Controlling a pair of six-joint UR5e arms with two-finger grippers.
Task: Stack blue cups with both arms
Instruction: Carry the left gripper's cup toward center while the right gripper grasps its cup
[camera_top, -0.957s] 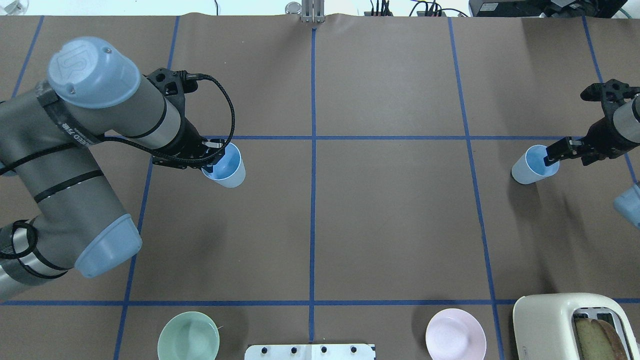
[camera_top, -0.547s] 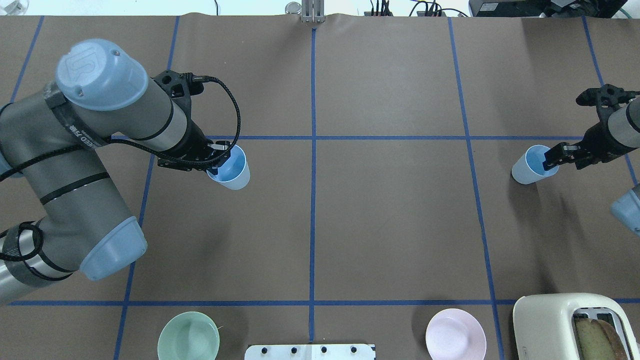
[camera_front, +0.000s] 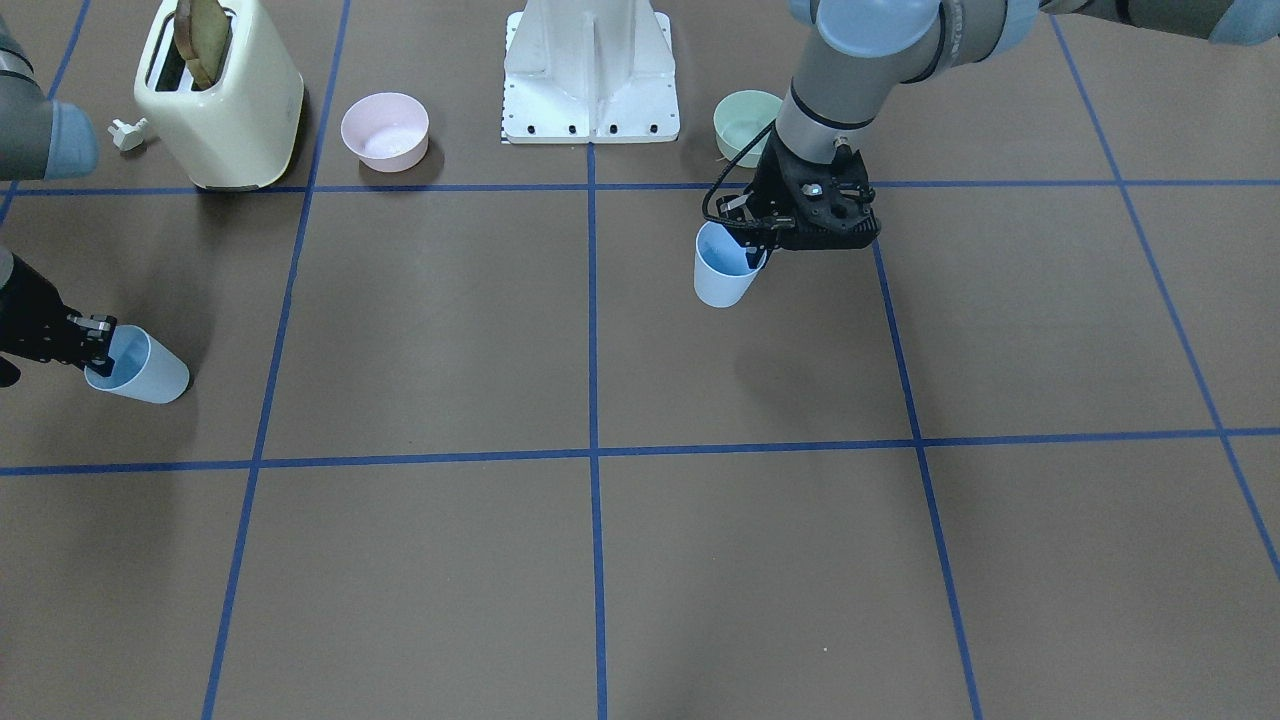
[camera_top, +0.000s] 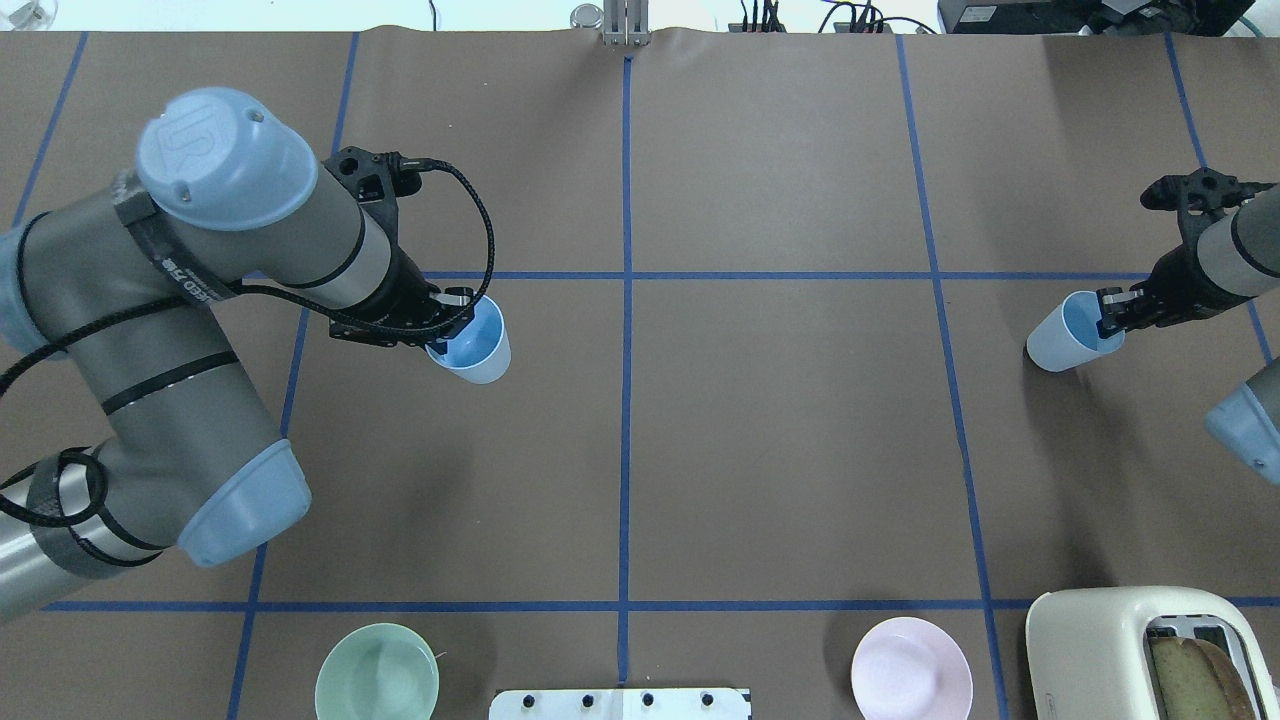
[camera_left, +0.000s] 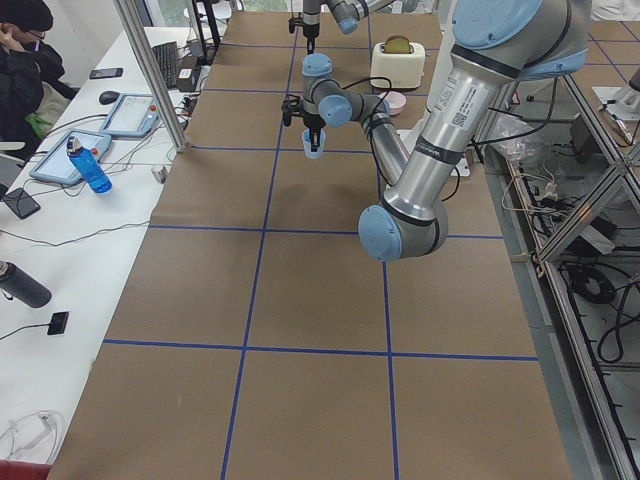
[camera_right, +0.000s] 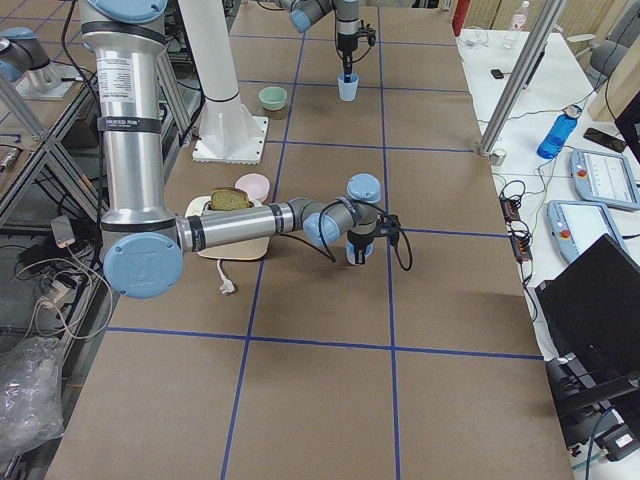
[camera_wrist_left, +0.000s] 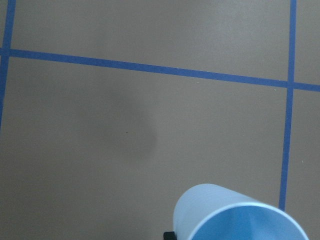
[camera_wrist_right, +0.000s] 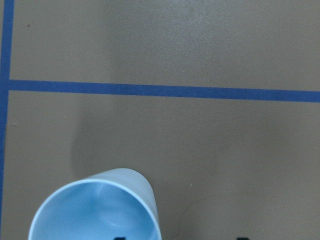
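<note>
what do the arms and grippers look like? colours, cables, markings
Grey tubes with light-blue joint caps on the left arm and right arm. The left gripper and right gripper are black, two-fingered. A black braided cable loops off the left wrist; black straps wrap that arm.

Bright, even light from above; only faint, soft-edged shadows on the table (camera_top: 780, 450), e.g. under the left arm (camera_top: 200, 300). Pics sharp, no glare. Cup (camera_wrist_left: 220, 210) looks slightly soft close-up in the wrist view.

Light-blue left cup (camera_top: 472, 352), upright, rim in left pincer (camera_top: 450, 318); twin right cup (camera_top: 1060, 342), well apart, in right pincer (camera_top: 1108, 316).
</note>
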